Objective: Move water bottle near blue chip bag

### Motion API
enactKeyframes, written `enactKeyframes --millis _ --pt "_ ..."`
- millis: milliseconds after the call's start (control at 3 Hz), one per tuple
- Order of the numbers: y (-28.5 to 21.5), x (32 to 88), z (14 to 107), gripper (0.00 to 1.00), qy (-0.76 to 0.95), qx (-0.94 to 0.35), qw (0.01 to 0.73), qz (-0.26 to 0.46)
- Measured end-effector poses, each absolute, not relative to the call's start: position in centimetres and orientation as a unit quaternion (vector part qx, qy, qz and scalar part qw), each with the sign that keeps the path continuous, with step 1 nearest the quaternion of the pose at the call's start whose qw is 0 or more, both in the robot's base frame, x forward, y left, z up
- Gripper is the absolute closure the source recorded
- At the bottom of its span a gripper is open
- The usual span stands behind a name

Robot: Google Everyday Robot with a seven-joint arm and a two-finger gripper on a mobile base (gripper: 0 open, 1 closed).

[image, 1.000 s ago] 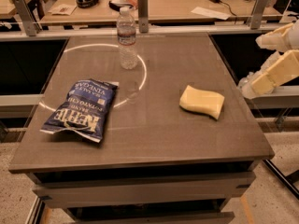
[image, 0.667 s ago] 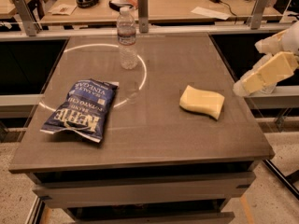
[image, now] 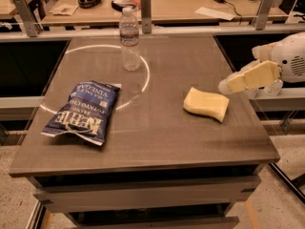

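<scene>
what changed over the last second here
The pincer slid left from off the right side of the table; its tip is now above the table edge, just right of the yellow sponge. Nothing was taken hold of or let go. The water bottle, blue chip bag and sponge stayed put.

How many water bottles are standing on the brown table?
1. The water bottle stands upright near the table's far edge, behind the blue chip bag. The gripper hovers at the right, near the yellow sponge.
</scene>
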State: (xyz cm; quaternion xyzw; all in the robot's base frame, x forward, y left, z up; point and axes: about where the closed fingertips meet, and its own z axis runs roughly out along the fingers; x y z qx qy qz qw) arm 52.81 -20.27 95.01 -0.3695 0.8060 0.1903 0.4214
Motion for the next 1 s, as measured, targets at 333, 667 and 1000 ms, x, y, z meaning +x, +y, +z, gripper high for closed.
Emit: enactKeyframes --millis 333,667,1000 --pt "-19.8 54.3 94.5 0.00 0.781 -0.364 0.471 0.191" --pt "-19.0 56.1 93.9 0.00 0.760 -0.361 0.502 0.197" --pt "-17.5 58.2 93.8 0.00 0.735 -0.375 0.525 0.210"
